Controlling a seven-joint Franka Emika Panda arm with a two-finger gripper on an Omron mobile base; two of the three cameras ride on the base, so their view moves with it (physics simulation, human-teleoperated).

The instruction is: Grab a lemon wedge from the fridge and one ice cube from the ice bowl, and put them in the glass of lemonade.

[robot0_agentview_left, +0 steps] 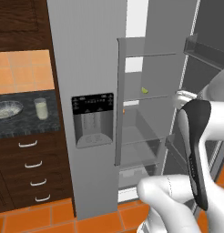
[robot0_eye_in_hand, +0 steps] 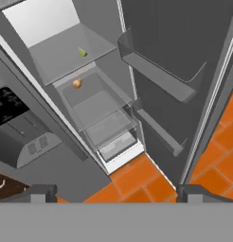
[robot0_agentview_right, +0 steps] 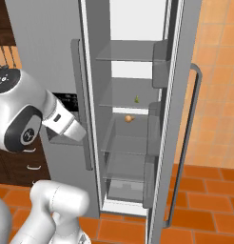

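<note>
My two base views flank the arm, both facing the open fridge (robot0_agentview_left: 93,68). My hand view looks down into its shelves (robot0_eye_in_hand: 73,54), tilted.

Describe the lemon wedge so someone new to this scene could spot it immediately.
Look inside the open right side of the grey fridge, on a glass shelf about halfway up. The lemon wedge is the tiny yellow-green piece there; the small round orange fruit lies one shelf lower.

The white Franka arm with dark joints (robot0_agentview_left: 196,150) rises from the lower right of the left base view, its rounded lower link low and near, its upper link with a black stripe standing nearly upright. In the right base view the forearm slants down and to the right. The two-finger gripper (robot0_eye_in_hand: 116,193) points forward and down, its two small dark fingertips (robot0_eye_in_hand: 42,194) spread wide apart, holding nothing.
</note>
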